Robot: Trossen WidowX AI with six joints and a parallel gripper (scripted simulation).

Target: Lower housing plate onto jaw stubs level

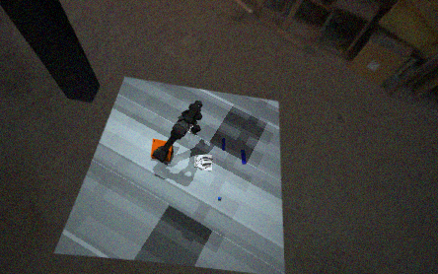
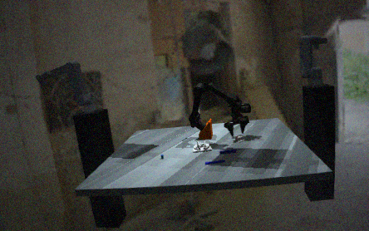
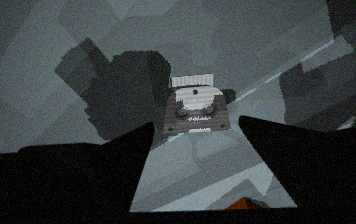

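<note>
The housing plate (image 3: 172, 123) (image 2: 238, 137) is a small pale, round-shouldered piece with small dark holes and two round features, lying on the table. In the top view it is mostly hidden under the hand. My gripper (image 2: 238, 133) (image 3: 195, 122) is open and empty, pointing down above the plate, with one finger to each side of it in the wrist view. The white base (image 1: 198, 167) (image 2: 202, 149) with the two jaws (image 1: 205, 161) (image 2: 202, 144) stands apart from the plate, nearer the table's middle. Its pins and stubs are too small to make out.
An orange wedge-like block (image 1: 159, 146) (image 2: 206, 131) stands beside the arm's base. Two dark blue bars (image 1: 223, 144) (image 1: 244, 157) lie beyond the white base. A small blue cube (image 1: 219, 198) (image 2: 162, 156) lies on the patterned table (image 1: 109, 207). Dark shadows cross the tabletop.
</note>
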